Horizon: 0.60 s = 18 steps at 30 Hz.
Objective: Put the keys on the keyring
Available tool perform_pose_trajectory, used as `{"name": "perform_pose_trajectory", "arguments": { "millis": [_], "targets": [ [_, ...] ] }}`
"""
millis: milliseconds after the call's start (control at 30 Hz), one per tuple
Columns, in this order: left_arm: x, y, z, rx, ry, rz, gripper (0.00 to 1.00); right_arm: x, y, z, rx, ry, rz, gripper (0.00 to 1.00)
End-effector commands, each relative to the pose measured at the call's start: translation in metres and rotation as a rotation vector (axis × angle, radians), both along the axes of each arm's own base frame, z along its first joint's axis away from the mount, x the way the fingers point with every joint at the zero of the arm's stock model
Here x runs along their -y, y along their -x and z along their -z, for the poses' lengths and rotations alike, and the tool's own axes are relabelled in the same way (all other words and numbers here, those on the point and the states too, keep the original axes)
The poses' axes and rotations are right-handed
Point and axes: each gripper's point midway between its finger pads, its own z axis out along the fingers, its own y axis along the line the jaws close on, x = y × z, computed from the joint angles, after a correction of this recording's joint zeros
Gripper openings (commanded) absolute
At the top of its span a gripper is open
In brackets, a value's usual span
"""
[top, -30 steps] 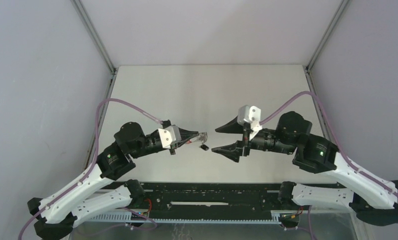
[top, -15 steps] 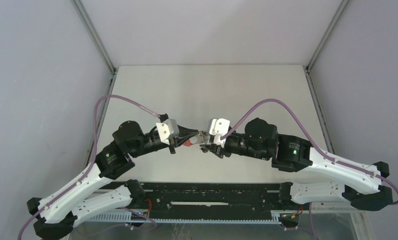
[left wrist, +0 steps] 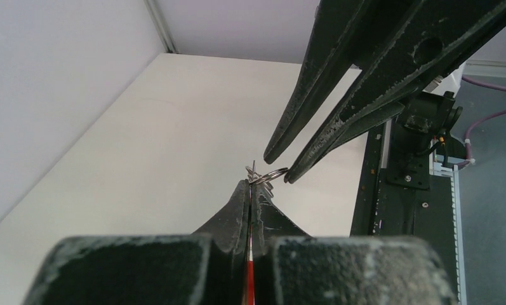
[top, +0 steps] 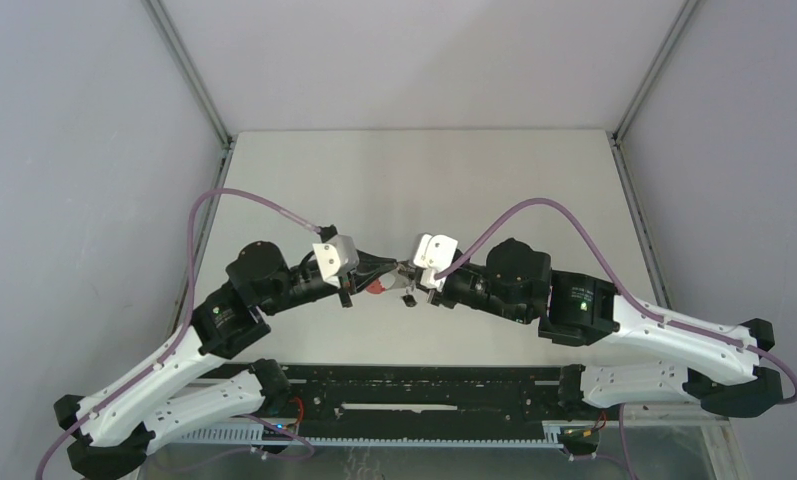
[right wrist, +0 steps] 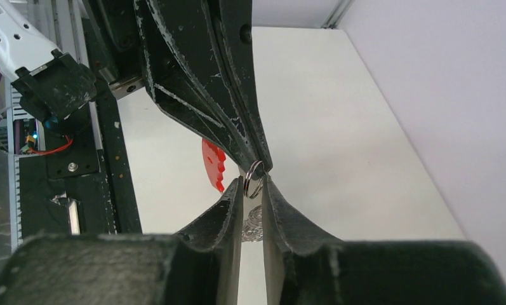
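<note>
My left gripper [left wrist: 250,185] is shut on the keyring, whose red strip [left wrist: 249,279] shows between its pads. A small metal ring [left wrist: 267,174] sticks out past its tips. In the right wrist view the red toothed arc [right wrist: 213,162] of the keyring hangs behind the left fingers [right wrist: 234,114]. My right gripper [right wrist: 253,185] faces them tip to tip, jaws a narrow gap apart with the small ring [right wrist: 253,180] between them. Blurred metal loops [right wrist: 253,223] lie lower in that gap. From above, both grippers [top: 396,270] [top: 411,277] meet mid-table, a black key head [top: 409,299] just under them. The red-tagged key is partly in view.
The white table [top: 424,180] stretches to the back between grey walls. The black base rail [top: 424,390] runs along the near edge, close below the two grippers. Purple cables [top: 534,205] loop above both arms.
My right arm has moved a little left, and its tips now meet the left gripper's. Its jaws have narrowed from wide open to a slim gap around the small ring. The left gripper stayed put.
</note>
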Motion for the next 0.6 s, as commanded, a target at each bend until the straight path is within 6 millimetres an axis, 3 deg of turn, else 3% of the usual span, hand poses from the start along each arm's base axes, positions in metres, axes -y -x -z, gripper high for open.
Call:
{"name": "perform_pose_trajectory", "arguments": {
  "millis": [0,267,433,567],
  "targets": [
    [-0.003,0.002,-0.037,0.036,0.083,-0.004,0.00,-0.003,-0.001,-0.031,0.032,-0.092,0.012,0.22],
    [-0.002,0.001,-0.043,0.046,0.097,-0.005,0.00,-0.010,0.000,-0.018,0.009,-0.056,0.001,0.14],
    [-0.003,0.002,-0.047,0.052,0.104,-0.004,0.00,-0.007,-0.006,-0.017,0.007,-0.052,0.039,0.03],
    [-0.004,0.005,-0.049,0.055,0.108,0.005,0.00,-0.003,-0.014,-0.015,0.012,-0.045,0.093,0.07]
  ]
}}
